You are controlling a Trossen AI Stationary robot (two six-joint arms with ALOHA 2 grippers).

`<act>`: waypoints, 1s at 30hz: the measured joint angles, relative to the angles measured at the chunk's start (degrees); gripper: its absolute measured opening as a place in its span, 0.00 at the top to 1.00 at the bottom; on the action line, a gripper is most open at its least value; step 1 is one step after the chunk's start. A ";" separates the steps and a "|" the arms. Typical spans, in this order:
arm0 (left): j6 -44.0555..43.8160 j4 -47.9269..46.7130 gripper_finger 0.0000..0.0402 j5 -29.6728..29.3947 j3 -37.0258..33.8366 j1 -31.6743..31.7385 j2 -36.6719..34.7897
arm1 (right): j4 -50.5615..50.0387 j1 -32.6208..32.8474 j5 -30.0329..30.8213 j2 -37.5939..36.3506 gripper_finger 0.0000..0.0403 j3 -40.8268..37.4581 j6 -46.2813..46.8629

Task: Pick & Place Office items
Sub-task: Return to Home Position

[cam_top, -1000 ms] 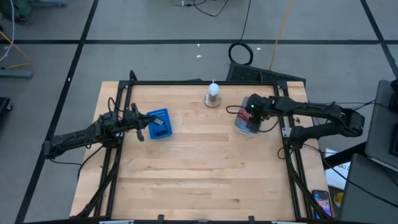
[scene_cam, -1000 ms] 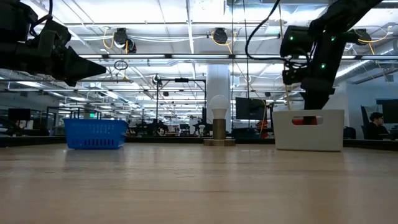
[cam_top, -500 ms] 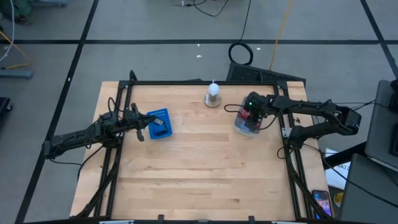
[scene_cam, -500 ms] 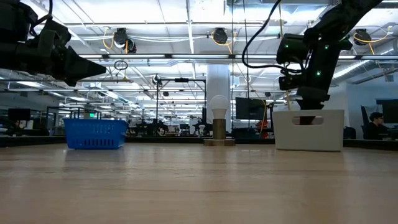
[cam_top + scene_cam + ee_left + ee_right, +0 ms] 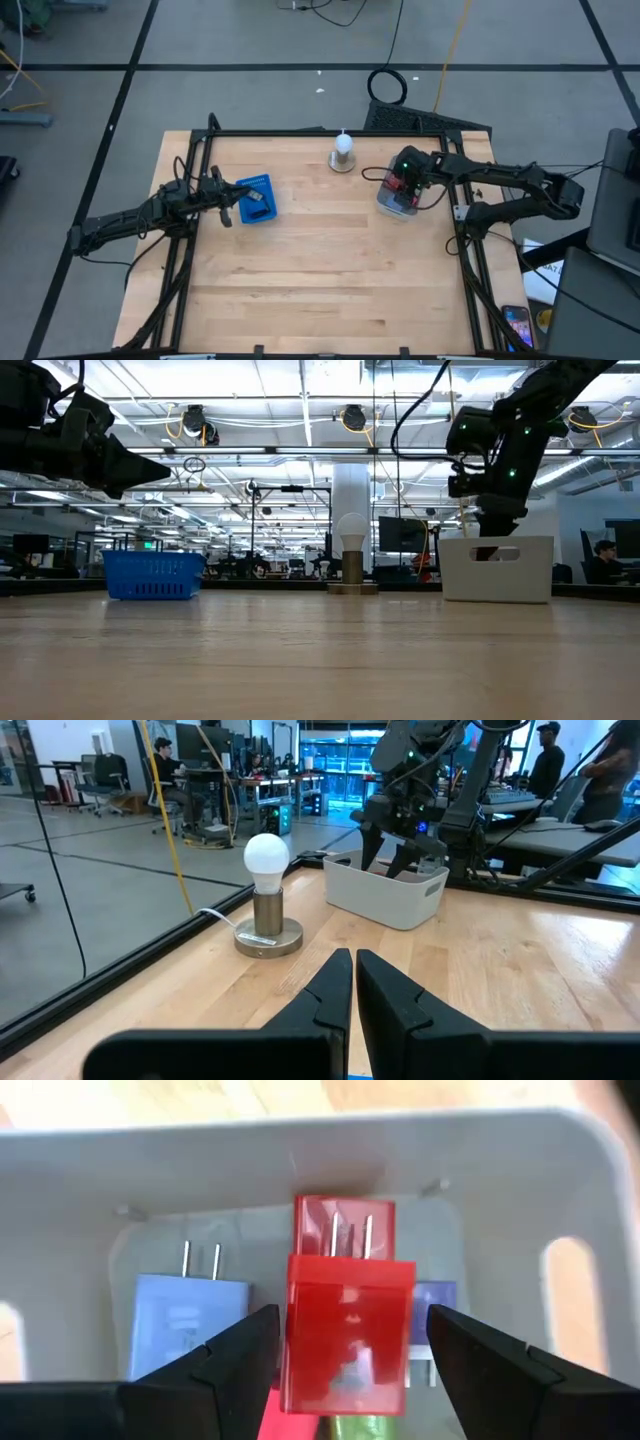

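R gripper [image 5: 352,1325]: above the grey tub [image 5: 560,1170] at the table's far R side. Fingers [image 5: 235,1365] spread, a slim gap on each side of a red adapter [image 5: 350,1340]. Released, not gripping.

Red adapter lies on top of the pile inside the tub. Red face w/ two prongs sits just behind it; same piece or a second one, can't tell. Pale blue adapter [image 5: 195,1315] beside it, prongs showing. Violet-blue piece [image 5: 437,1295] mostly hidden behind the red one and a finger. Green piece [image 5: 360,1430] cut off at the frame edge. Total no. of items in the tub: can't tell. In low view the tub wall hides the contents.

L gripper [image 5: 353,982]: held up off the table's L side, just beside the blue basket [image 5: 262,184]. Fingers pressed together, nothing between them. Dark shape inside the basket, too small to make out.

Surface: pale wood table [image 5: 320,280], black frame round it. White bulb on round base [image 5: 343,150] at far edge, between basket and tub.

Room: open office w/ ceiling lights and desks. At least two people seated [image 5: 163,748], two standing [image 5: 546,755], all well beyond the table. Cable coil [image 5: 387,87] on the grey floor.
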 joint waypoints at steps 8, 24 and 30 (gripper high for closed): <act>-0.88 -4.64 0.95 0.92 2.64 0.01 0.01 | 0.00 0.03 -0.26 -11.96 0.42 0.00 -1.26; 10.68 -6.25 0.99 3.32 6.12 0.01 -1.78 | 20.36 0.21 -25.71 -51.25 0.85 -12.15 3.84; 9.57 -6.23 0.99 5.03 6.21 0.01 -3.05 | 22.51 0.20 -25.66 -62.78 0.98 -18.83 5.47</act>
